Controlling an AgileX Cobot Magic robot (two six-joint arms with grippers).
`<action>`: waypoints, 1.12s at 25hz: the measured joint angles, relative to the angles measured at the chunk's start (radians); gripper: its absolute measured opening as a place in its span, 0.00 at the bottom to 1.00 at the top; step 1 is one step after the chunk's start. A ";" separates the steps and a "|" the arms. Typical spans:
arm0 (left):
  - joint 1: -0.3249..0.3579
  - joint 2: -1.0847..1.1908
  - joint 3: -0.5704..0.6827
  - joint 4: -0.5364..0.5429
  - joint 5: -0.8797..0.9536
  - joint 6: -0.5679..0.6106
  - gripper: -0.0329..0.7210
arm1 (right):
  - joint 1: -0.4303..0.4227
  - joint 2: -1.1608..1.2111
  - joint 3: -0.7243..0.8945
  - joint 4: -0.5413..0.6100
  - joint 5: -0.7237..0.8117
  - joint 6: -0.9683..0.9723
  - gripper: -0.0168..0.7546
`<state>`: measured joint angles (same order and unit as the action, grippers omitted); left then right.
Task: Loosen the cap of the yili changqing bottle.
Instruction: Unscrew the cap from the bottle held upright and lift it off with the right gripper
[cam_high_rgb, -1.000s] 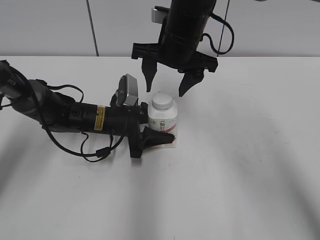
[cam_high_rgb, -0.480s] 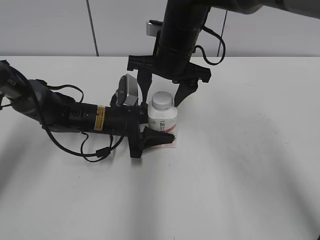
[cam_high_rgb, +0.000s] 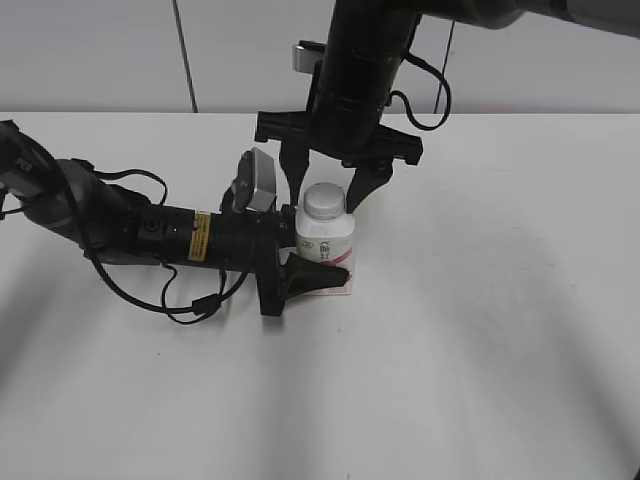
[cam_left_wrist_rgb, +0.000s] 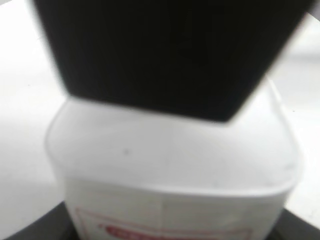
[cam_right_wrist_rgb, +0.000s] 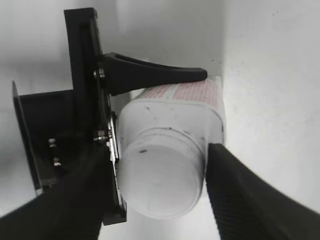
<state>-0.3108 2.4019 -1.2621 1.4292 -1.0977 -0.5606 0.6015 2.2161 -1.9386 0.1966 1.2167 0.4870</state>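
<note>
Currently, the step in hand was seating the right gripper (cam_high_rgb: 333, 196) on the cap (cam_high_rgb: 324, 203); the twist itself was judged not yet begun. The left gripper (cam_high_rgb: 318, 262) lay low along the desk (cam_high_rgb: 500, 330) and was clamped on the body of the yili changqing bottle (cam_high_rgb: 326, 240), bracing it upright. The right gripper hung from above with one finger on each side of the cap. In the right wrist view, one finger (cam_right_wrist_rgb: 235, 185) sat touching or just beside the cap's rim; firm contact on the other side could not be confirmed, so the jaws stood apart around the cap, not yet gripping.

The next move called for closing squarely on the ribbed rim, then rotating about the bottle's axis while the left gripper held firm.

The bottle was white and squarish with sloped shoulders and a pink-and-red label. It stood near the desk's middle, with its round white cap seated on the neck.
</note>
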 joint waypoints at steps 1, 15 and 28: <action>0.000 0.000 0.000 -0.001 0.000 0.000 0.59 | 0.000 0.000 0.000 -0.002 0.000 0.000 0.65; 0.000 0.000 0.000 -0.008 0.007 0.001 0.59 | 0.000 0.000 0.000 -0.018 0.004 -0.062 0.54; 0.000 0.000 0.000 -0.006 0.007 0.004 0.57 | -0.001 0.000 -0.002 0.004 0.004 -0.493 0.54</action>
<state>-0.3108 2.4019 -1.2621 1.4232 -1.0907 -0.5570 0.6006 2.2161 -1.9405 0.2002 1.2210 -0.0064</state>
